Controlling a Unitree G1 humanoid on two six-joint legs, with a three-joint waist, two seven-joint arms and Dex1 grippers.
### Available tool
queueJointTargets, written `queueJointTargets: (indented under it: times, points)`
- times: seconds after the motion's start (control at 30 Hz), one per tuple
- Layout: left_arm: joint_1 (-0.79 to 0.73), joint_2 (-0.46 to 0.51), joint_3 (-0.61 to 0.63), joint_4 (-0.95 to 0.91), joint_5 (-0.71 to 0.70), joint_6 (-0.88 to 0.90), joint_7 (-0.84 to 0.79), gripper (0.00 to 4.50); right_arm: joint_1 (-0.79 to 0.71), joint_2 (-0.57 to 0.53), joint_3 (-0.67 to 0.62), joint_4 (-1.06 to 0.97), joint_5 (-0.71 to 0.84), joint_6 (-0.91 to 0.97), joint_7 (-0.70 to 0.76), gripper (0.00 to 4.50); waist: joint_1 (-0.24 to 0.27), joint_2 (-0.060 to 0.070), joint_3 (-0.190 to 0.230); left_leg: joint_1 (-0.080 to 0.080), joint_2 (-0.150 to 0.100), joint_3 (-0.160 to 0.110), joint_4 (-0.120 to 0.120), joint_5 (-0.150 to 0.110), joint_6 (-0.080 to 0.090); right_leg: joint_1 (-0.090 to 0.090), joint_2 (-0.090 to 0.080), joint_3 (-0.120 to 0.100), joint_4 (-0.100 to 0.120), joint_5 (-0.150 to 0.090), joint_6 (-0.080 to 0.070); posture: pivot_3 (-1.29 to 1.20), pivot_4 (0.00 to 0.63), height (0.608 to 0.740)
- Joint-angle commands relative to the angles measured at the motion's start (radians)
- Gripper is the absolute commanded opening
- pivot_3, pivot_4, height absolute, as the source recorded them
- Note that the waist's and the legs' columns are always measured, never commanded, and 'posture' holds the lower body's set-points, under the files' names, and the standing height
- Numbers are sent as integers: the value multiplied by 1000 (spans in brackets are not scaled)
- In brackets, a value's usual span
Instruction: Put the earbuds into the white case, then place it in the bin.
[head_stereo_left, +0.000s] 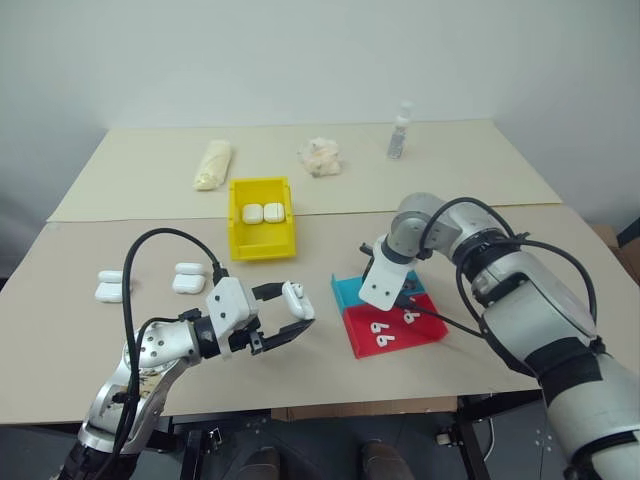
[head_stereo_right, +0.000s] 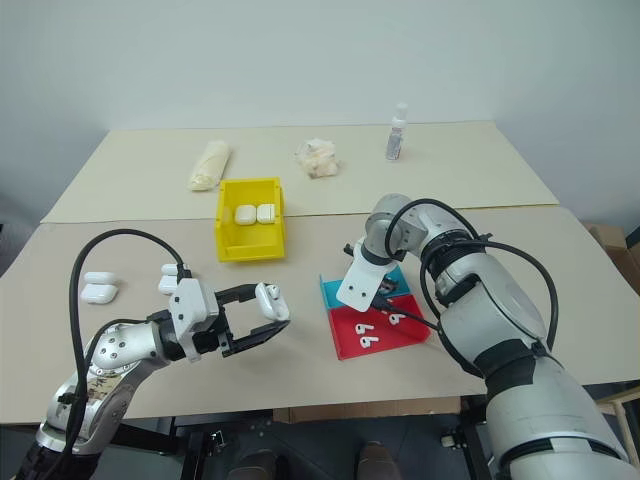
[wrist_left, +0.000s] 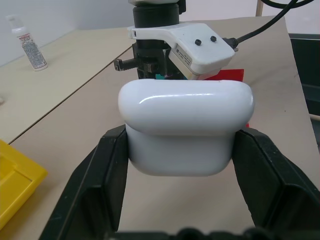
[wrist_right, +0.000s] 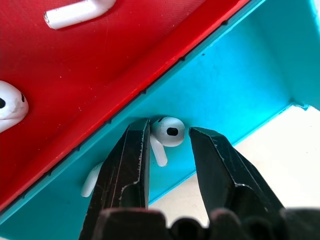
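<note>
Silver-grey jointed metal arms (head_stereo_left: 520, 300) with looping black cables; white wrist housings; left gripper (head_stereo_left: 285, 322) with black fingers.

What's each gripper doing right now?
Left gripper: shut on a white case, held above the table.
Right gripper: open, jaws down in the teal tray either side of an earbud, not clamped.

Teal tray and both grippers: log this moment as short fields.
left gripper: shut on a white case, lid closed, held above the table
right gripper: over the teal tray, fingers either side of an earbud, a small gap visible
red tray: earbuds lying in it
yellow bin: two cases inside
</note>
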Motion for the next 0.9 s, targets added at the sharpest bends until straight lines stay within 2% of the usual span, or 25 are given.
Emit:
queueJointTargets:
  times: [0.03,0.13,0.4,0.57,0.63,0.77,0.9]
  points:
    - [-3,-1,6,-39,0,-25,2,2804,-15,0,6,5,-8,-20,8,1305,0,0,0,0,0,0,0,0,0,0,0,0,0,0,0,0,150,740]
    - [-3,0,6,-38,-2,-26,1,2804,-12,-2,5,1,-10,-20,4,662,0,0,0,0,0,0,0,0,0,0,0,0,0,0,0,0,150,740]
    - [-20,-1,8,-21,-9,-32,-8,2804,-12,-14,-18,-18,4,7,-16,662,0,0,0,0,0,0,0,0,0,0,0,0,0,0,0,0,150,740]
    - [-65,-14,9,-7,-35,-28,-22,2804,-4,-59,-132,-124,143,120,27,662,1,0,0,-1,0,0,0,0,0,-1,0,0,0,0,0,0,150,740]
    - [-106,-28,4,-3,-57,-19,-28,2804,40,-127,-236,-281,260,241,58,662,4,0,0,-1,0,-1,0,0,0,0,0,0,0,0,0,0,150,740]
    - [-172,-55,-8,2,-91,-5,-42,2804,214,-261,-472,-741,528,676,105,662,30,0,0,-5,0,-3,0,-1,1,-1,-1,-2,-1,0,0,0,150,740]
    - [-227,-74,-23,-1,-130,15,-59,2804,385,-369,-703,-1155,783,1153,53,662,35,0,0,-6,0,-3,1,-2,3,-1,-1,-2,-1,0,0,0,150,740]
